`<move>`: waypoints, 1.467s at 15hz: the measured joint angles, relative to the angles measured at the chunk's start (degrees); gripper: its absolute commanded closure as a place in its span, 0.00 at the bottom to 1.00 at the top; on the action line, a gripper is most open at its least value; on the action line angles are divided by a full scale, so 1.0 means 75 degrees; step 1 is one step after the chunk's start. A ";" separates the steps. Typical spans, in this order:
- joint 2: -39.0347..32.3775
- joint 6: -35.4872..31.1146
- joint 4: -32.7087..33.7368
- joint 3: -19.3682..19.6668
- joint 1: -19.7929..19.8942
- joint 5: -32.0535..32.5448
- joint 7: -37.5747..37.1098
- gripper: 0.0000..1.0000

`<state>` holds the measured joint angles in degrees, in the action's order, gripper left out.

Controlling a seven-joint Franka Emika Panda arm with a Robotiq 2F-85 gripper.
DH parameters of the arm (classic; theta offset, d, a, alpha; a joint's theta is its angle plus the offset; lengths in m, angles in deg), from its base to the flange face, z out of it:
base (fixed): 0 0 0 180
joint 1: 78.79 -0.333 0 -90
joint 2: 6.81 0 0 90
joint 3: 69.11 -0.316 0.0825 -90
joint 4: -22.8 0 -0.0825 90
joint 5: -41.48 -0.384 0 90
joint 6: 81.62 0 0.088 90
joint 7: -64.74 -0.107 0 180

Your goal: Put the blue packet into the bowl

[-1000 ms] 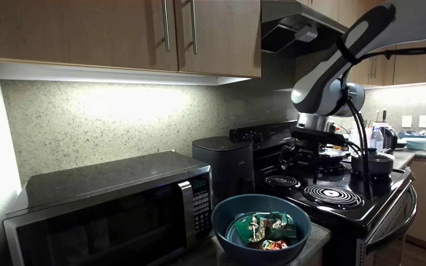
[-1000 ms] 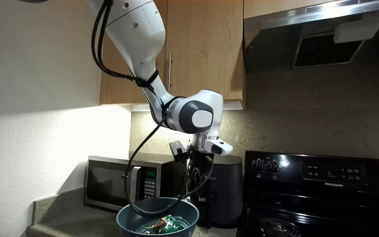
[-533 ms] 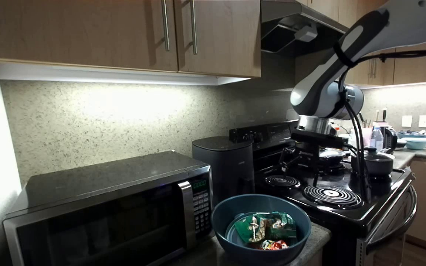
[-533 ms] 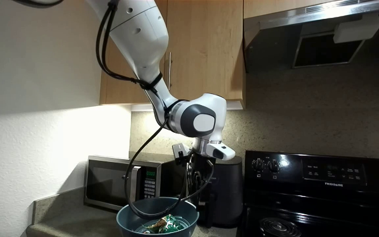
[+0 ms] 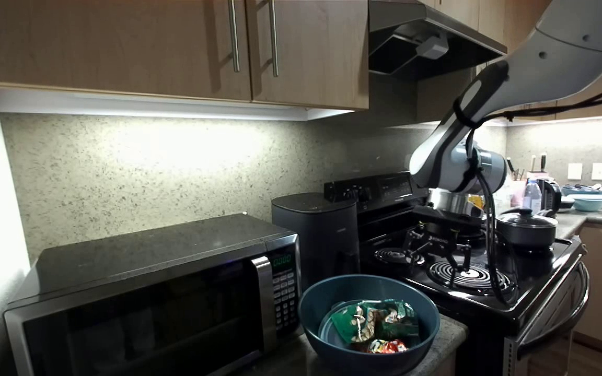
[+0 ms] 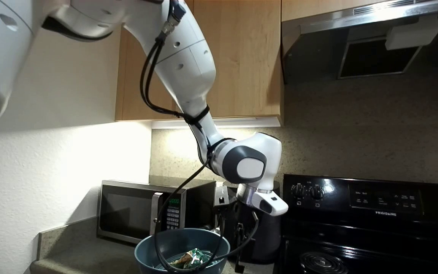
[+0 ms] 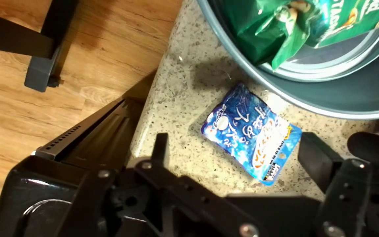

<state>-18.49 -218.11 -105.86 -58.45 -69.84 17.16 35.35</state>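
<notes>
blue Japanese-lettered packet: lying on bench, just outside the teal-grey bowl, not in it | pincer: spread wide, nothing held, packet framed in its gap in wrist view | change: pincer lower than half a second ago, bowl unmoved | means: likely grasp approach; close and lift over bowl rim still due

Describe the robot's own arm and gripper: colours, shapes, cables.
The arm is white and rounded, with a dark grey cap around a pale oval disc, and a silver collar. Black cables run along it, bound by a black strap. The gripper is black and angular, with two jointed fingers and small round screw heads.
</notes>
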 measured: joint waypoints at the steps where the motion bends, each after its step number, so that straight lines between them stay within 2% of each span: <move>1: -0.0172 -0.0028 0.0080 0.0018 0.0013 0.0000 -0.0005 0.00; 5: -0.0749 -0.0121 0.0356 0.0122 0.0029 0.0000 -0.0007 0.00; 11: -0.0858 -0.0104 0.0452 0.0117 0.0044 0.0001 0.0004 0.00; 15: -0.1198 0.0800 0.0616 -0.0204 0.0186 -0.0121 0.1207 0.00; 18: -0.1674 0.1565 0.1110 -0.0272 0.0315 -0.0087 0.2047 0.00; 20: -0.1944 0.2149 0.1517 -0.0279 0.0364 0.0084 0.2436 0.00; 22: -0.2171 0.2376 0.1840 -0.0274 0.0378 0.0294 0.2532 0.00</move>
<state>-34.77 -200.29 -92.06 -60.51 -67.01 19.36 54.34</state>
